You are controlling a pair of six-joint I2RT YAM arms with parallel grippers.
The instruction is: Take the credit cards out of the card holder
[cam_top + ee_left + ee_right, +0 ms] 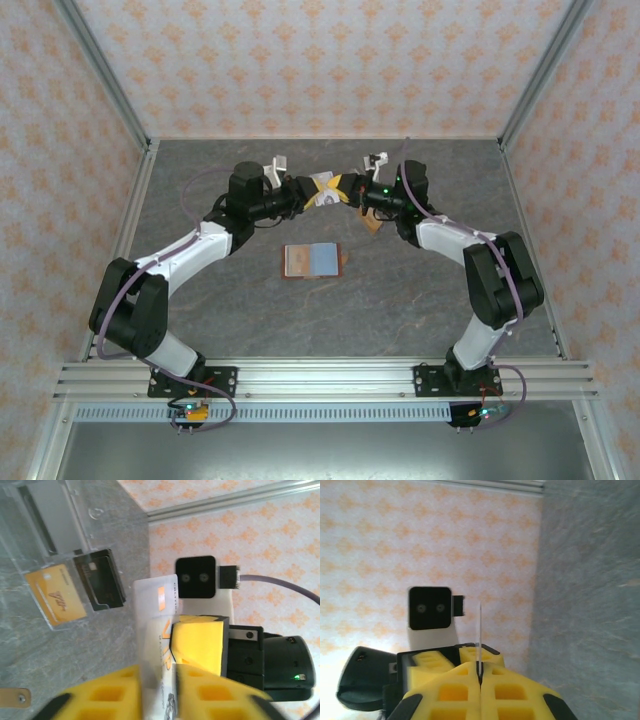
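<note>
Right end effector (pixel 480 674) was clamped on a pale credit card (pixel 479 630) mid-air, apparently for a hand-over to the left end effector (pixel 156 680), whose grip I could not tell, beyond the open card holder (pixel 313 261) on the counter (pixel 200 310).

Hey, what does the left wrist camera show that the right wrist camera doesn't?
Left wrist: the printed face of the white card, plus a clear sleeve on the table with an orange card inside. Right wrist: that white card edge-on, a thin line pinched in the shut right claw. Both: the white card, yellow fingers and the patterned wall.
</note>
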